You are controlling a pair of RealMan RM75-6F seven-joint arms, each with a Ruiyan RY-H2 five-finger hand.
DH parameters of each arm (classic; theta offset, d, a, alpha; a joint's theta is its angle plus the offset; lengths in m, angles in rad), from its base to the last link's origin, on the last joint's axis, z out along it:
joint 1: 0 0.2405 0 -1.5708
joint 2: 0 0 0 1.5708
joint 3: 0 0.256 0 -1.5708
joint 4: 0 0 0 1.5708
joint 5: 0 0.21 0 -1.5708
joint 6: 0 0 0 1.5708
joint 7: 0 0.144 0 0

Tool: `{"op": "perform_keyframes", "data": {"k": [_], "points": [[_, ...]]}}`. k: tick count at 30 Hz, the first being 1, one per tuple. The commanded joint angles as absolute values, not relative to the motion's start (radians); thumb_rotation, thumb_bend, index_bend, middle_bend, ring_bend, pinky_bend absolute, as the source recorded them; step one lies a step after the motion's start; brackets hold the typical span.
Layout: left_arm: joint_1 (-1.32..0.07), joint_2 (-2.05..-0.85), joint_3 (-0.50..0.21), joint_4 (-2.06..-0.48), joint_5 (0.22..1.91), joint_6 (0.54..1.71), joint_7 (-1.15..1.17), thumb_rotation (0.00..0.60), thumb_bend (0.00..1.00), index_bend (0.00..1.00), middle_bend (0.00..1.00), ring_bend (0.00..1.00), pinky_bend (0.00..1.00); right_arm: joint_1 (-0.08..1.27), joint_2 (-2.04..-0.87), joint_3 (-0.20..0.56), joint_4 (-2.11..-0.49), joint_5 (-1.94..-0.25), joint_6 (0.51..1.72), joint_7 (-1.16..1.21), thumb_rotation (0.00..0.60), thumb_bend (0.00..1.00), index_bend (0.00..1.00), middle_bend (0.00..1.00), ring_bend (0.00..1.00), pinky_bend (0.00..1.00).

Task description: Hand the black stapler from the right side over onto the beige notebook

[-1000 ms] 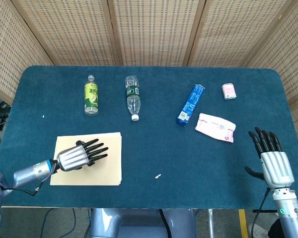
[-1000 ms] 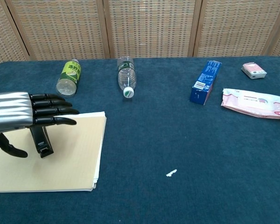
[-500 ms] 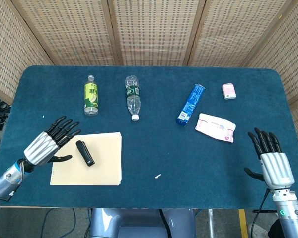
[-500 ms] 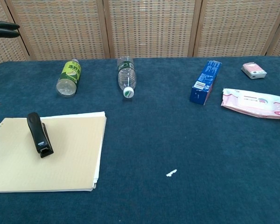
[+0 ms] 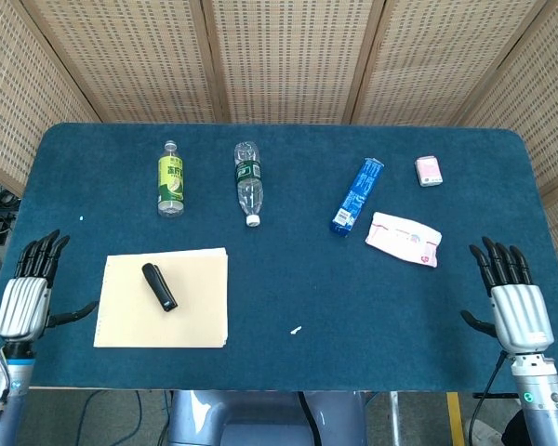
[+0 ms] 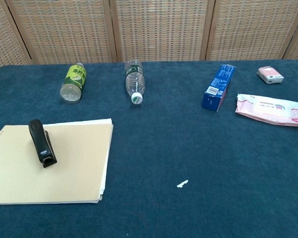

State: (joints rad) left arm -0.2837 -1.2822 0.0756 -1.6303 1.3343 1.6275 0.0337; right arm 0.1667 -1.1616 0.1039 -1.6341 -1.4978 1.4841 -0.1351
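The left hand [image 5: 25, 295] had let go and drawn back off the table's left edge, fingers spread and empty — the black stapler [image 5: 159, 286] lay on the beige notebook [image 5: 193, 307], near the table's front-left corner, so the handover looked done — while the right hand [image 5: 513, 302] was likewise splayed and empty.

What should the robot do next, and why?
Probably nothing more than keep both hands resting at the table's edges. The stapler already lies on the notebook, and the left hand and right hand are both open, holding nothing, well clear of it. The job looks finished, so any further reach would only risk nudging the stapler off.
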Motion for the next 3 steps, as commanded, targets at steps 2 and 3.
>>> {"op": "perform_keyframes", "data": {"k": [2,3], "points": [[-0.233,-1.242,0.041,-1.635,1.313,1.588,0.052,0.600,0.00,0.00,0.00,0.00,0.00,0.166,-1.162,0.105,-1.635,-1.498,1.485,-0.137,0.600,0.00,0.00,0.00,0.00,0.00],[-0.231,-1.241,0.038,-1.634,1.314,1.586,0.051,0.600,0.00,0.00,0.00,0.00,0.00,0.166,-1.162,0.105,-1.635,-1.498,1.486,-0.137,0.600,0.00,0.00,0.00,0.00,0.00]]}}
